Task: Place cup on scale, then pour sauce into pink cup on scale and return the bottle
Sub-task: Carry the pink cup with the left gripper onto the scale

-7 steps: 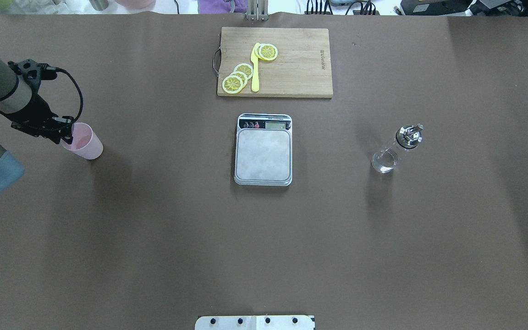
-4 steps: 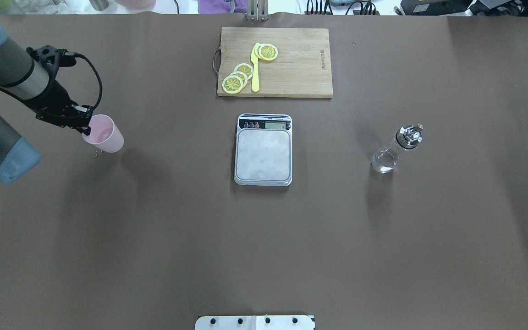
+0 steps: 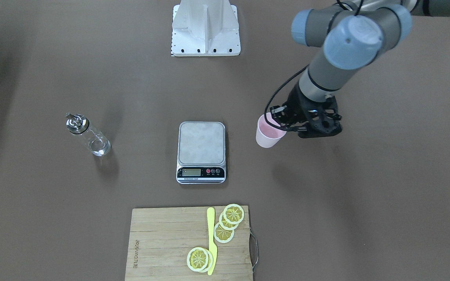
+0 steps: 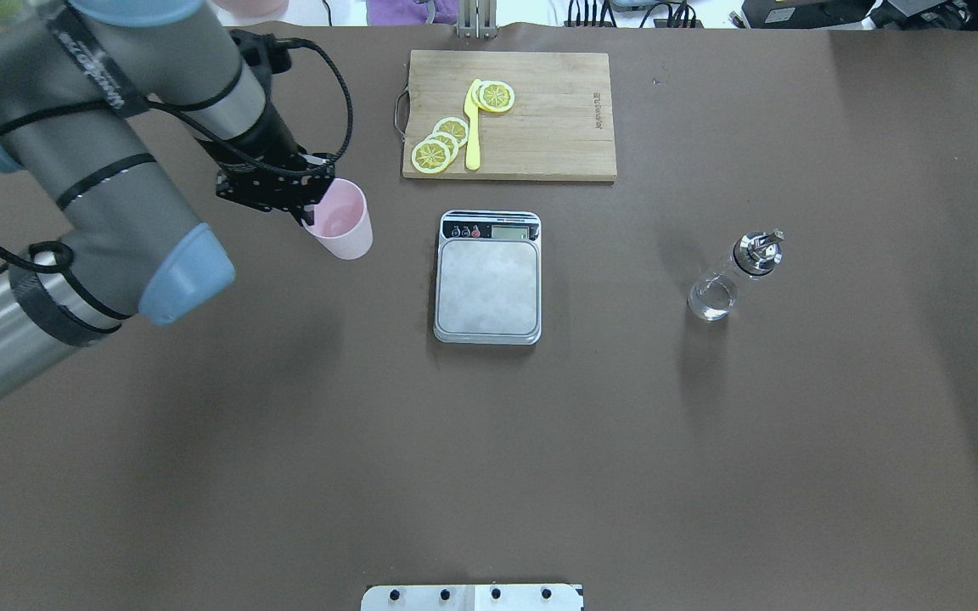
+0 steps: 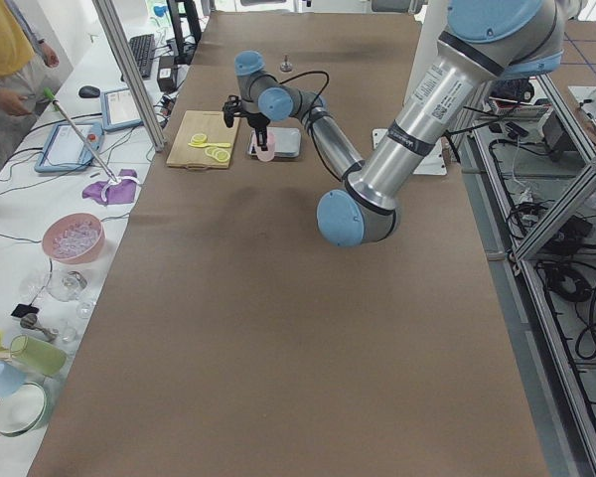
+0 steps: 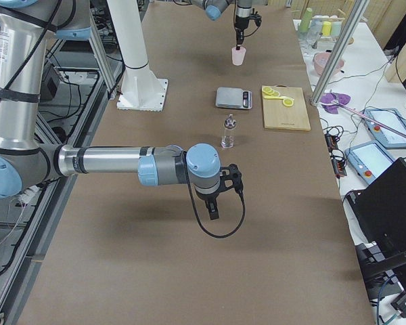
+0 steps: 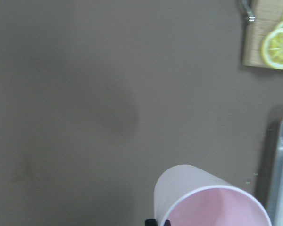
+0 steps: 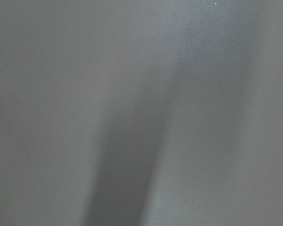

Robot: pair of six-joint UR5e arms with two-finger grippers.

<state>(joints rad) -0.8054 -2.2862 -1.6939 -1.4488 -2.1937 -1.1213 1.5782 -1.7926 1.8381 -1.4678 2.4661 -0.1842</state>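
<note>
Brown tabletop point(image 4: 489, 467): left arm point(image 4: 115, 170) was outstretched, wrist downward, left gripper point(image 4: 309, 214) pinched onto the pink cup point(image 4: 343, 227) rim near the scale point(image 4: 487, 284).

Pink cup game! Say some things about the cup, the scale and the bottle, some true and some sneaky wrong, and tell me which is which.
1. The pink cup sits on the scale. False: it is beside the scale, and the scale's platform is bare.
2. The left gripper pinches the pink cup at its rim. True.
3. The bottle lies on its side. False: it stands upright on the table, with no gripper at it.
4. Lemon slices lie on the cutting board. True.
</note>
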